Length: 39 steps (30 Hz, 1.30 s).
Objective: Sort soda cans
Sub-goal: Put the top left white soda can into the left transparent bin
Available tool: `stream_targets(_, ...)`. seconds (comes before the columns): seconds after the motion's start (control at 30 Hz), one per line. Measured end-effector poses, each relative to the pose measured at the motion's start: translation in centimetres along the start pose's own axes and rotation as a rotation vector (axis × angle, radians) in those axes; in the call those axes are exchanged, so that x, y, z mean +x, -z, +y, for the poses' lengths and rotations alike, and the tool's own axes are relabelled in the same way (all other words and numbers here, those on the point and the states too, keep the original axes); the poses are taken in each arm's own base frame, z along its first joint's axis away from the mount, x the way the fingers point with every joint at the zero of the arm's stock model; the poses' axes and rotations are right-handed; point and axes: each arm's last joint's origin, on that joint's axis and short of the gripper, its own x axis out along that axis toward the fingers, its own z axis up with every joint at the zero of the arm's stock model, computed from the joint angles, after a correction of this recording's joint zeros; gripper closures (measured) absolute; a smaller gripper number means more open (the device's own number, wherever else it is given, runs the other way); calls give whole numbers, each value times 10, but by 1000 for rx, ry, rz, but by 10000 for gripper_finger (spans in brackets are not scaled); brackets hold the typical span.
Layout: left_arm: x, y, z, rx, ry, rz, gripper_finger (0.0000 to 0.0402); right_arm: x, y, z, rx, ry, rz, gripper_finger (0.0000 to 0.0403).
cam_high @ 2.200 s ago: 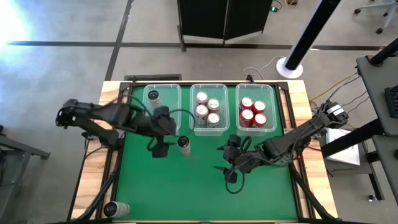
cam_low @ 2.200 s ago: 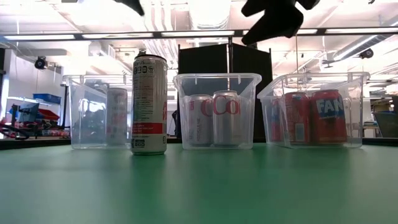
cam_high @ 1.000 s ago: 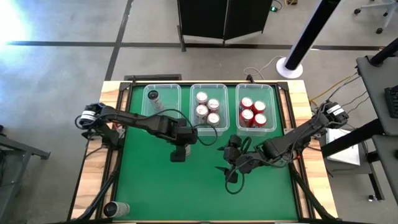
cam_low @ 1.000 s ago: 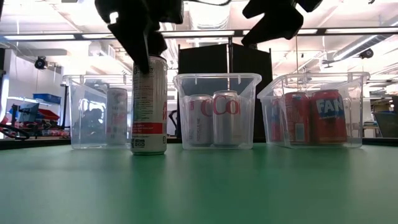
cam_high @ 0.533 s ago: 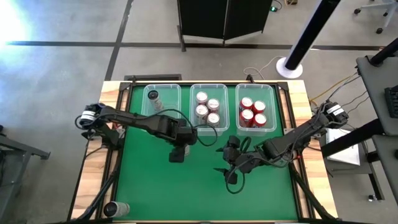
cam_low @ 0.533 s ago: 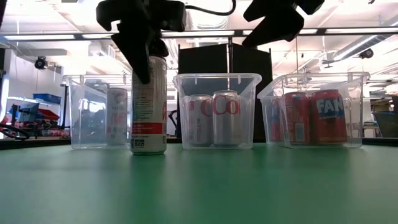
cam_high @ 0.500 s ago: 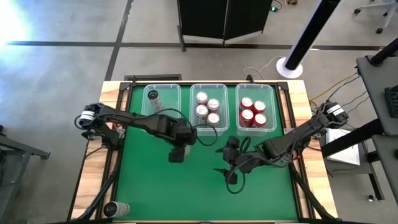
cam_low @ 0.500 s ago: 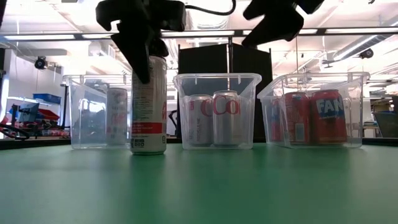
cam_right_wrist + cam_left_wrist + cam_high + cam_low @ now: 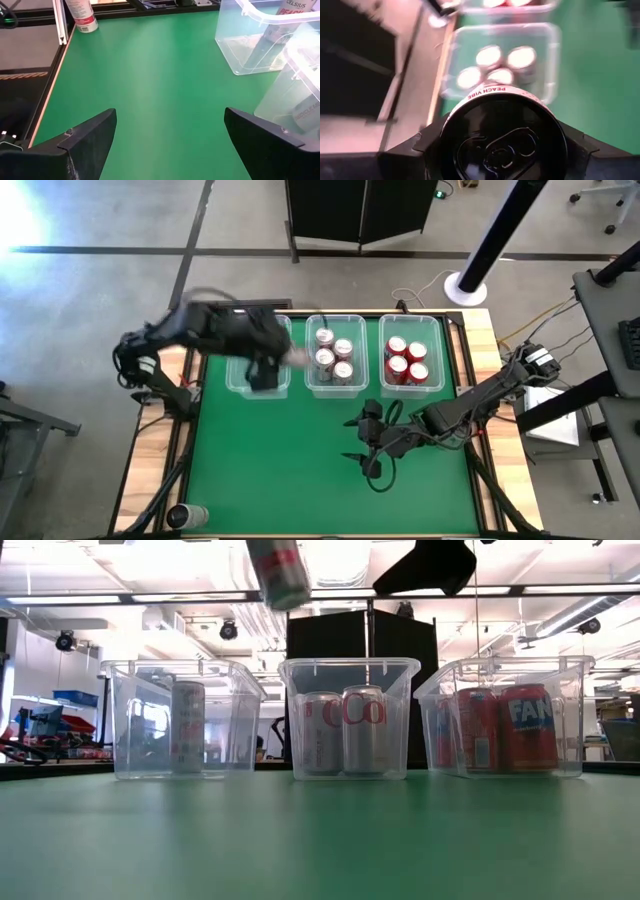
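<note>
A tall slim silver soda can (image 9: 280, 570) with a red band hangs tilted high above the table; its dark top (image 9: 500, 135) fills the left wrist view. My left gripper (image 9: 272, 365) is shut on it, over the left clear bin (image 9: 238, 385), beside the middle bin. One slim can (image 9: 187, 725) stands in the left bin. Several silver cans (image 9: 334, 352) fill the middle bin, several red cans (image 9: 405, 360) the right bin. My right gripper (image 9: 177, 145) hovers open over the green mat, right of centre, with nothing between its fingers. My left gripper pinches the tall can between its two fingers, one on each side of the wall just below the top rim (image 9: 445, 137). The can is lifted clear of the table and leans in the low view. How far back it reaches between the fingers does not show.
Another can (image 9: 188, 515) stands at the table's near left corner, just inside the mat's edge. The three clear bins line the far edge. The green mat (image 9: 300, 470) in front of them is open. Wooden borders and black rails (image 9: 182, 440) run along both sides.
My left gripper has raised the tall can off the mat, where it stood in front of the left bin, and carried it up and toward the far edge, over the left bin. The can has tipped from upright to tilted.
</note>
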Motion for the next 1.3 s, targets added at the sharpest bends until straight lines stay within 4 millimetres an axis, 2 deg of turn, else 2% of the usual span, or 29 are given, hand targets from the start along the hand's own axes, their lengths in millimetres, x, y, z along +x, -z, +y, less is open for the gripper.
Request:
stream_targets(0.1, -10, 8, 33, -90, -63, 28, 166, 0, 0, 0, -2, 0, 0, 37)
stream_targets(0.2, -6, 17, 61, -177, -117, 61, 166, 0, 0, 0, -3, 0, 1, 37)
stream_targets(0.33, 14, 31, 88, -239, -130, 156, 166, 0, 1, 0, -4, 1, 4, 37)
stream_targets(0.47, 42, 49, 103, -281, -139, 293, 166, 1, 6, -1, 0, 6, 20, 37)
stream_targets(0.73, 95, 72, 99, -277, -37, 432, 166, 2, 7, -2, 2, 8, 28, 37)
stream_targets(1.3, 165, 115, 92, -328, 50, 451, 166, 1, 9, -2, 23, 14, 45, 37)
